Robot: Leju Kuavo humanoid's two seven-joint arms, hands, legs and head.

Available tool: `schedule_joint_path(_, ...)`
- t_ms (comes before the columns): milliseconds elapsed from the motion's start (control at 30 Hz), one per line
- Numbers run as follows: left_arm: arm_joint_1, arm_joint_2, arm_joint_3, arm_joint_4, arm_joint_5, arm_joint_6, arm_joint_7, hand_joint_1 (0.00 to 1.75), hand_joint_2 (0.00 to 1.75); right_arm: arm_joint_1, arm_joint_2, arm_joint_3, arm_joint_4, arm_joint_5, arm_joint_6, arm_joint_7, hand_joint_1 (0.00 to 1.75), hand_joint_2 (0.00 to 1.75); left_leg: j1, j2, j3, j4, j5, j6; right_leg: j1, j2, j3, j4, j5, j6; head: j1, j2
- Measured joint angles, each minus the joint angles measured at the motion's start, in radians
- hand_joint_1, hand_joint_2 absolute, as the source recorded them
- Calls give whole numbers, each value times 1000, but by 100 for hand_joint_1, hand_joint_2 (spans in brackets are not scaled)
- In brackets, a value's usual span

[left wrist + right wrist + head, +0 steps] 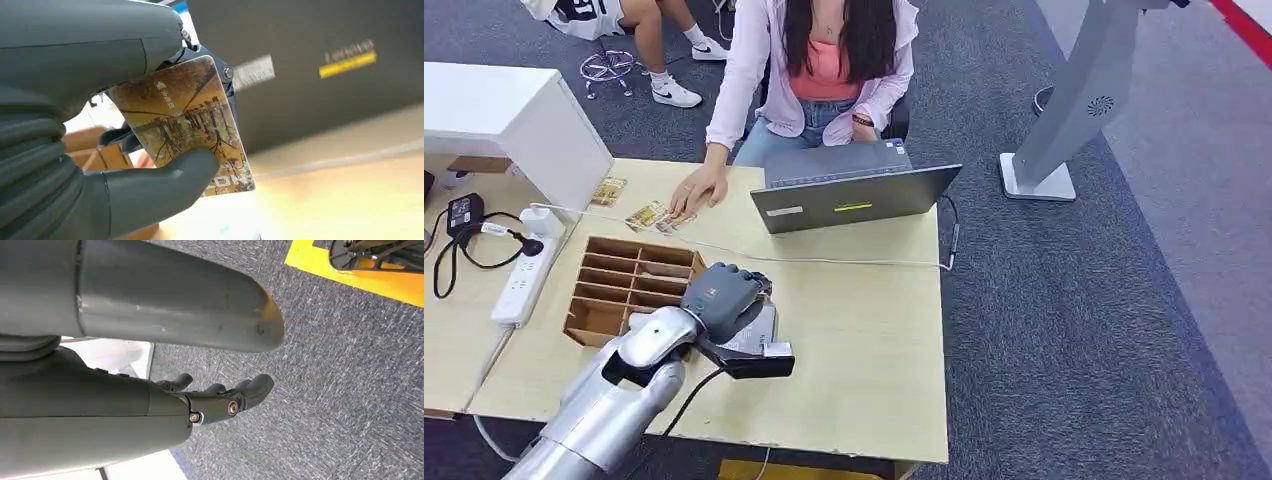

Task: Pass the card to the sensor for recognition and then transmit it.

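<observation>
Between left hand's fingers, card.

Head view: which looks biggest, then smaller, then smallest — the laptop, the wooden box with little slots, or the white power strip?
1. laptop, biggest.
2. wooden slotted box, smaller.
3. white power strip, smallest, long but thin.

All lie on the same tables, so nearness hardly skews this.

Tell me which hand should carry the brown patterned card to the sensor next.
The left hand. It already pinches the brown patterned card between thumb and fingers above the light wooden table, close to the grey plate beneath it. The right hand hangs over grey carpet, holding nothing.
</observation>
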Motion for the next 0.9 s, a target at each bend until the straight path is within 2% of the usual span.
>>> schedule_joint_path(300,-46,15,-97,78,81,-82,1,175,175,0,2,-7,0,6,0,2,0,0,0,0,0,0,0,0,0,0,0,0,0,0,0,0)
schedule_joint_path(367,-51,17,-108,90,95,-79,11,175,175,0,3,-8,0,8,0,2,0,0,0,0,0,0,0,0,0,0,0,0,0,0,0,0)
schedule_joint_path(567,-52,20,-123,108,74,0,93,175,175,0,4,-22,0,8,-1,2,0,0,0,0,0,0,0,0,0,0,0,0,0,0,0,0)
schedule_joint_path(667,-51,21,-126,113,69,-4,107,175,175,0,6,-26,0,8,-4,7,0,0,0,0,0,0,0,0,0,0,0,0,0,0,0,0)
schedule_joint_path(767,-51,22,-127,124,72,-47,107,175,175,0,7,-29,0,8,-8,10,0,0,0,0,0,0,0,0,0,0,0,0,0,0,0,0)
schedule_joint_path(900,-56,25,-127,136,88,-69,106,175,175,0,8,-31,0,11,-11,10,0,0,0,0,0,0,0,0,0,0,1,0,0,0,0,0)
